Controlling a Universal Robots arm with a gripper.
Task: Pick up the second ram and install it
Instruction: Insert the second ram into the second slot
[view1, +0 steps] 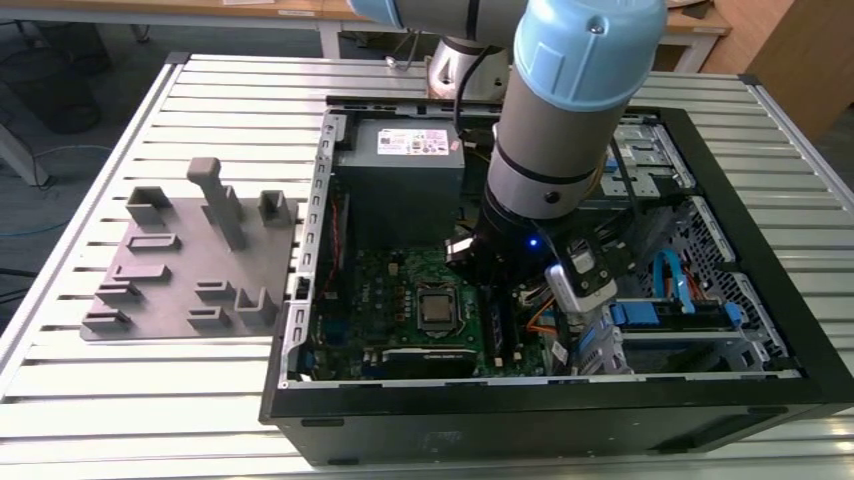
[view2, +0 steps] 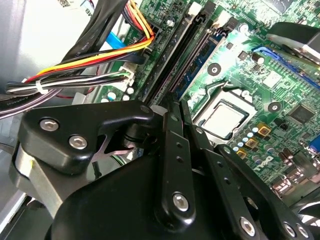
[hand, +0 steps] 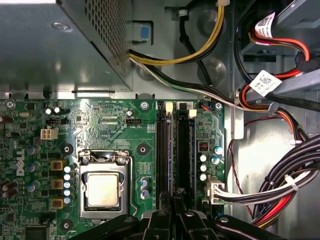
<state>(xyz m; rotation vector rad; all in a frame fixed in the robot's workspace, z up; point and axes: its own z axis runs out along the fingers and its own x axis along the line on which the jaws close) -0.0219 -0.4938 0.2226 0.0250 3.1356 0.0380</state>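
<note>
Open computer case (view1: 747, 400) lying on a slatted metal surface (view1: 160, 400), motherboard (hand: 115, 125) face up inside. The arm (view1: 561, 130) reaches down into the case over the board's long black slot rails (hand: 163, 150), toward the exterior view's right of the processor socket (view1: 437, 308). In both wrist views the pincer (hand: 175, 197) (view2: 172, 107) sits low over the near end of the rails, its tip in line with the narrow gap between two of them. The second ram (view2: 200, 62) reads as a thin green-blue strip standing on edge between those rails, running away from the pincer's tip along their length; in the first wrist view it shows edge-on as a slim line (hand: 174, 150). The pincer's tip meets the strip's near end; whether it is clamped on the stick, merely touching it, or apart cannot be told, as its black linkage covers the contact. Whether the stick is fully seated is also unclear. Bundled cables (hand: 280, 185) lie just beside the rails. A grey fixture plate (view1: 187, 260) rests on the surface, well apart from the pincer, to the exterior view's left of the case.
</note>
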